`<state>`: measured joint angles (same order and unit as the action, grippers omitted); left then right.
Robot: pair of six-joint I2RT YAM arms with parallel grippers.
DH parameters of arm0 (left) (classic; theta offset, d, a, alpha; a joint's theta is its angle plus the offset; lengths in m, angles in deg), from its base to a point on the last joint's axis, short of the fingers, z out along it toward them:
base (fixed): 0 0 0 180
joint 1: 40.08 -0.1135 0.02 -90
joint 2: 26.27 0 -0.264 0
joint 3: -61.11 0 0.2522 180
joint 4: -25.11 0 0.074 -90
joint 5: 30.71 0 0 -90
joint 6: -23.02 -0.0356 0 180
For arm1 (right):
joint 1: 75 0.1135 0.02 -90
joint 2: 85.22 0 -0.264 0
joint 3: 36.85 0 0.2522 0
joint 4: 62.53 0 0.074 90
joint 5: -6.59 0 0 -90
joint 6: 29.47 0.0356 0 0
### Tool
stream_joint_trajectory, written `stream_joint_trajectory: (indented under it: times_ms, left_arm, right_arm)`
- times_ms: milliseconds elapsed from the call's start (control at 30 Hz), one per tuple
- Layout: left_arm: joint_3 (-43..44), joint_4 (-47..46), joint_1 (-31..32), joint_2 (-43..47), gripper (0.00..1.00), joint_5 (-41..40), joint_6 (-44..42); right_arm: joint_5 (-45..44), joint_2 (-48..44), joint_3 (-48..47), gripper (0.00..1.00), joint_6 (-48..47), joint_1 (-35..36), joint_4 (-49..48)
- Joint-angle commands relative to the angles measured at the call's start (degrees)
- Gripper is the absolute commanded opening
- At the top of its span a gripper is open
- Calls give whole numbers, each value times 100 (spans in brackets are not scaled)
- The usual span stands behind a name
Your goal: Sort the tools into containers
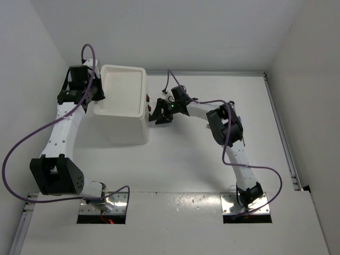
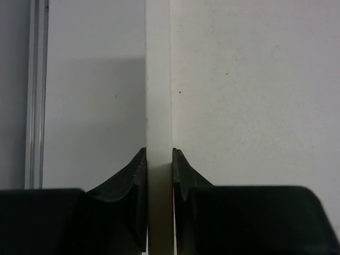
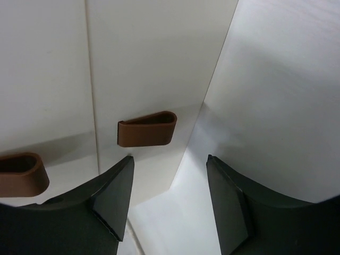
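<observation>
Evidently unresolved: on the white surface (image 1: 186,164), far left, stands the white plastic drawer unit (image 1: 125,130), its recessed tray top holding nothing and its drawers seemingly shut. Tools show only partly behind the right arm, so sorting cannot be confirmed. Left arm (image 1: 59,130): jaws clamped on the unit's left wall. Right arm (image 1: 234,143): jaws open just before a small brown knob (image 3: 147,128).

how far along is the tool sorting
Nothing visibly sorted: tools show only partly behind the right arm. In hand: the left gripper clamps the drawer unit by its rim, and the open right gripper faces a brown knob. Left: opening a drawer and all the sorting.
</observation>
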<state>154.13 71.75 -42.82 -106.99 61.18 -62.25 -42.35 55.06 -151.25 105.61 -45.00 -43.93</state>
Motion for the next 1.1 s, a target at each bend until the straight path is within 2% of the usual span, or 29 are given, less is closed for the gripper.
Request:
stream_joint_trajectory:
  times_ms: [0, 233, 267, 333, 367, 500, 533, 567, 633, 667, 767, 800, 833, 1067]
  left_arm:
    - [-271, 272, 107, -215, 0, 488, -95]
    - [-271, 271, 107, -162, 0, 382, -43]
    - [-271, 271, 107, -162, 6, 382, -43]
    - [-219, 271, 107, -162, 20, 382, -43]
    - [-218, 271, 107, -110, 35, 382, 10]
    - [-166, 218, 107, -110, 41, 540, 10]
    - [-166, 218, 107, -110, 41, 540, 10]
    - [-166, 218, 107, -110, 41, 540, 10]
    - [-166, 218, 107, -110, 37, 540, 10]
    - [-105, 271, 107, -110, 34, 540, 10]
    - [-43, 333, 107, -171, 15, 540, 10]
    - [-43, 385, 107, -171, 4, 540, -59]
    - [-43, 385, 107, -232, 1, 540, -60]
    - [-43, 385, 107, -233, 0, 479, -60]
  right_arm:
    - [824, -37, 193, 59, 888, 129, -1353]
    - [1009, -730, 1098, 58, 765, -424, -1432]
    - [1079, -957, 1439, 57, 818, -599, -1555]
    - [1264, -1187, 1809, 57, 1107, -749, -2213]
    - [1334, -1275, 2072, 57, 1239, -872, -2416]
    - [1660, -1399, 2697, 57, 2678, -1004, -4451]
    - [1660, -1347, 2942, 57, 3430, -1005, -5527]
    - [1590, -1294, 3032, 57, 3785, -1005, -6034]
    - [1458, -1136, 3033, 57, 4645, -944, -7114]
    - [1458, -927, 2902, 55, 4815, -943, -7276]
    - [1353, -688, 2620, 53, 5036, -785, -7418]
    - [1352, -626, 2515, 53, 5228, -698, -7488]
    - [1274, -556, 2514, 52, 5352, -610, -7724]
    - [1115, -90, 2242, 50, 5775, -407, -8077]
